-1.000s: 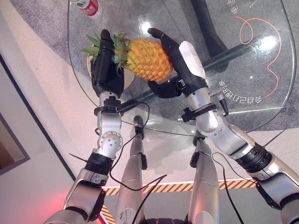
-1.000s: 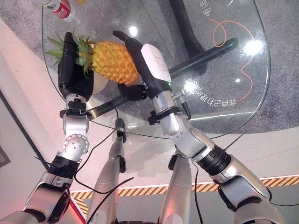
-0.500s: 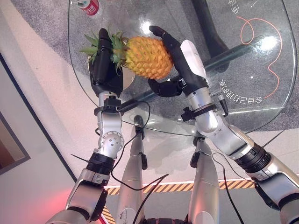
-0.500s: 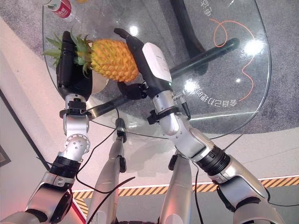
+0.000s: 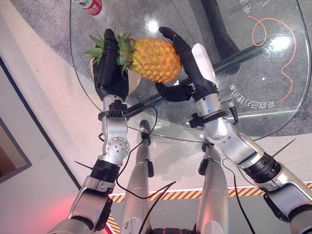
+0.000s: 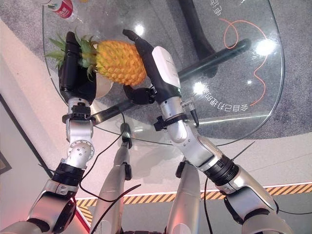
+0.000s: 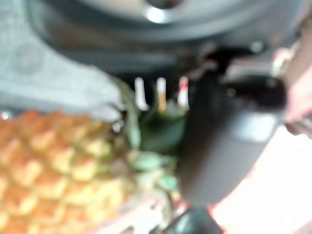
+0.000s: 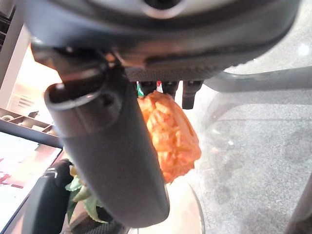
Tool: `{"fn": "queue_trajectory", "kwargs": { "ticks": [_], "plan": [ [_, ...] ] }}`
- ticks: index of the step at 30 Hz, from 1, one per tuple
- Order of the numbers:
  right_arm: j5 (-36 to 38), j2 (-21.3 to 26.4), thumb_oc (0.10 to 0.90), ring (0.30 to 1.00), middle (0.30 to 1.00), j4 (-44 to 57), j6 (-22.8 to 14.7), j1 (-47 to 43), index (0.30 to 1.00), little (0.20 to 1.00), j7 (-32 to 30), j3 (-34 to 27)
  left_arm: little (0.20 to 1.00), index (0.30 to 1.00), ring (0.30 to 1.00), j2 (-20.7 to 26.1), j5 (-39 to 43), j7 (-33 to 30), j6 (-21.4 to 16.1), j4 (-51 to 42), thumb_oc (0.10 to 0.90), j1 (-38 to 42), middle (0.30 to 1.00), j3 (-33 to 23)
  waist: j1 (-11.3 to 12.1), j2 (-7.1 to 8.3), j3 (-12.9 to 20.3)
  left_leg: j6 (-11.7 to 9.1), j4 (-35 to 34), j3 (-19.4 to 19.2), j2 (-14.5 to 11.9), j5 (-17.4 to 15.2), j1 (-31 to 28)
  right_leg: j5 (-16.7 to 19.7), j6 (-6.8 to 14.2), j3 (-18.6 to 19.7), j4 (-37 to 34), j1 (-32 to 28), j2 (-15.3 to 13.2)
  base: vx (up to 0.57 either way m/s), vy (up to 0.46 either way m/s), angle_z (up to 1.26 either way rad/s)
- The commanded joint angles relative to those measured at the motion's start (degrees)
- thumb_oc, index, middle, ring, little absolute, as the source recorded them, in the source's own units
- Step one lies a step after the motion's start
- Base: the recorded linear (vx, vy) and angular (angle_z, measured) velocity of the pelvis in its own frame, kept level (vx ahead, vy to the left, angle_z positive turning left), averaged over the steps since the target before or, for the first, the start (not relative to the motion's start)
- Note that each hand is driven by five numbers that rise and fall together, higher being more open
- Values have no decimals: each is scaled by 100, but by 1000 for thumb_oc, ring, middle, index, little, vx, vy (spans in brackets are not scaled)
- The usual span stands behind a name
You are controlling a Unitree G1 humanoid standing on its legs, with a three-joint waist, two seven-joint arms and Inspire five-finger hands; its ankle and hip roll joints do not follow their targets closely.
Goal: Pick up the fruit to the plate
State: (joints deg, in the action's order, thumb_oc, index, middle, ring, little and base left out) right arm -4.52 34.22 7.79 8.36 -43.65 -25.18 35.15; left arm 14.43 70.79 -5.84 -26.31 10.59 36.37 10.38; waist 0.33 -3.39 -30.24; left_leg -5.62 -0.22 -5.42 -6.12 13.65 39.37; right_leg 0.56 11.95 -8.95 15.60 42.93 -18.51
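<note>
A yellow pineapple [image 5: 155, 59] with a green leafy crown [image 5: 105, 48] hangs on its side above the glass table [image 5: 253, 117], clamped between both hands. My left hand [image 5: 111, 73] is closed around the crown end. My right hand [image 5: 191, 61] cups the fruit's other end, its fingers lying over the far side and its thumb curled under the near side. A beige plate [image 6: 103, 87] lies on the glass below the crown, mostly hidden by my left hand; the plate [image 8: 187, 214] sits under the pineapple [image 8: 168, 134] in the right wrist view.
A clear bottle with a red label [image 5: 90, 6] stands at the table's far left edge. An orange printed line curls at the far right. The table's dark base [image 5: 229, 58] shows through the glass. The rounded near edge of the glass runs just past my wrists.
Both hands have kept the pineapple at about the same height, and the right hand has shifted a little farther away. The grasp is unchanged.
</note>
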Motion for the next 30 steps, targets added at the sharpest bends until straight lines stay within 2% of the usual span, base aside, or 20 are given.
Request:
{"fn": "queue_trajectory", "kwargs": {
  "ticks": [1,12,30],
  "plan": [
    [-314,39,800,900,900,765,-699,-609,900,900,-494,-683,200,300,300,175,-538,240,-413,-821,100,578,300,-40,113,17,45,-244,161,-42,-261,-347,-265,952,152,-407,-819,-341,-149,0,0,0],
    [-283,121,800,900,900,753,-829,-426,900,900,-762,-926,200,300,300,225,-572,137,-527,-837,100,536,300,-152,78,30,45,-249,165,-47,-291,-352,-257,945,159,-385,-797,-312,-152,0,0,0],
    [-351,94,800,900,900,633,-1005,-172,900,900,-976,-1246,200,300,300,146,-715,-272,-985,-913,100,442,300,-459,58,60,45,-260,101,-63,-314,-381,-366,891,165,-391,-804,-397,-139,0,0,0]
  ]
}}
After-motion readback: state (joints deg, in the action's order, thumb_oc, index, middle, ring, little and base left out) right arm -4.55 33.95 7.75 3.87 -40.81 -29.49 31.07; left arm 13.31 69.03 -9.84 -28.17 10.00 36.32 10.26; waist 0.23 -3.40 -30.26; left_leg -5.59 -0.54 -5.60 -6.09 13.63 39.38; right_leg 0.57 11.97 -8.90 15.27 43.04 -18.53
